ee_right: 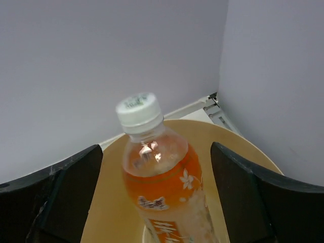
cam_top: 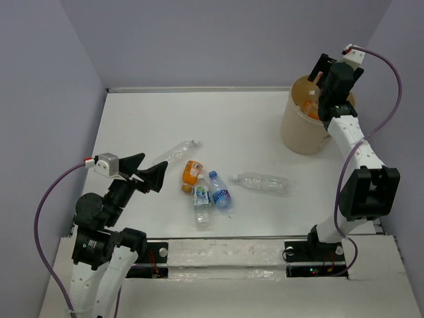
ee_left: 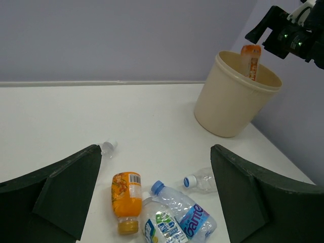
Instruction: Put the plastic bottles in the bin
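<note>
Partly inside the bin (ee_left: 228, 104), an orange bottle (ee_left: 251, 59) sticks up.

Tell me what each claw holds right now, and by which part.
Nothing is held. The left claw is open and empty. The right claw is open over the bin; the orange bottle stands between its fingers with gaps on both sides.

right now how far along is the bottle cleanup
Done: nothing confirmed; the bin's inside is mostly hidden. In hand: an orange bottle stands upright in its mouth between the right gripper's open fingers. Still to go: five bottles on the table, two clear, one orange, two labelled. Left gripper open, empty.
</note>
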